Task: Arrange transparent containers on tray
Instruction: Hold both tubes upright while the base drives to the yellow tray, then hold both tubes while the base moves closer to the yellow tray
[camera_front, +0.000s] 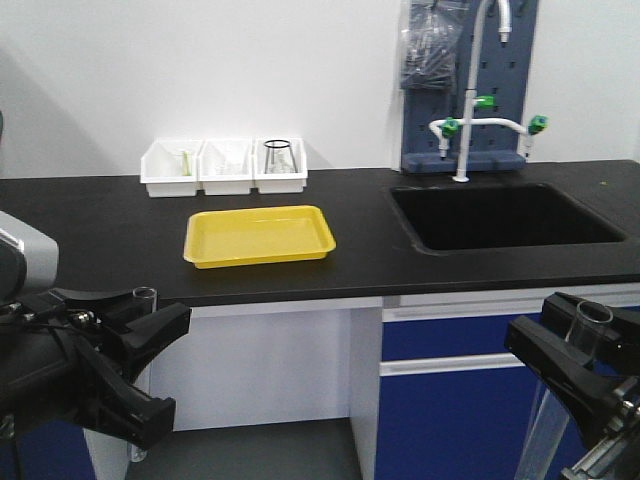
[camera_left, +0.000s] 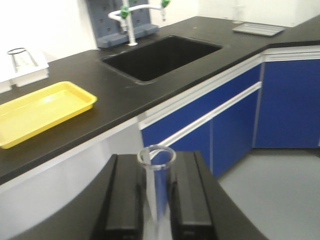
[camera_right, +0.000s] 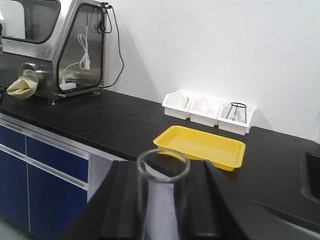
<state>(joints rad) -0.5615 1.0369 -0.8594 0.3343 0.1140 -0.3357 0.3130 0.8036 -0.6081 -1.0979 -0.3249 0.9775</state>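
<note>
The yellow tray (camera_front: 258, 235) lies empty on the black counter, also visible in the left wrist view (camera_left: 40, 110) and the right wrist view (camera_right: 200, 146). Both grippers are held above and in front of the counter edge. My left gripper (camera_front: 160, 360) (camera_left: 156, 172) is shut on an upright clear test tube (camera_left: 155, 195), whose open rim (camera_front: 145, 294) pokes above the fingers. At the lower right, my right gripper (camera_front: 575, 345) (camera_right: 162, 175) is shut on a second clear test tube (camera_front: 590, 325) (camera_right: 162, 200), rim up.
Three white bins (camera_front: 223, 166) stand behind the tray at the wall, one holding a clear flask (camera_front: 280, 158). A sink (camera_front: 505, 215) with a faucet (camera_front: 465, 120) is at the right. Blue cabinets (camera_front: 450, 400) sit under the counter. A steel glove box (camera_right: 50, 50) is far left.
</note>
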